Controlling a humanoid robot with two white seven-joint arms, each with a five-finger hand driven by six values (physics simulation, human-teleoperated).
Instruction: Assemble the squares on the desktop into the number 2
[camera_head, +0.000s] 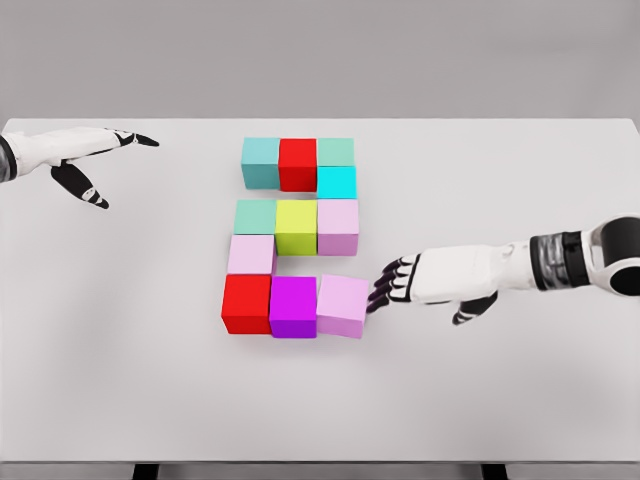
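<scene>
Coloured cubes lie on the white table (500, 400) in a 2 shape. The top row holds a teal cube (260, 160), a red cube (298, 163) and a green cube (336, 152), with a cyan cube (337, 182) below the green one. The middle row has a green cube (255, 216), a yellow cube (296, 225) and a lilac cube (338, 225). A pale pink cube (250, 254) sits under its left end. The bottom row is a red cube (246, 303), a magenta cube (292, 306) and a slightly skewed lilac cube (343, 305). My right hand (388, 284) touches that cube's right side, fingers extended. My left hand (100, 160) hovers open at the far left.
The table's front edge runs along the bottom of the view and its far edge just behind the top row of cubes.
</scene>
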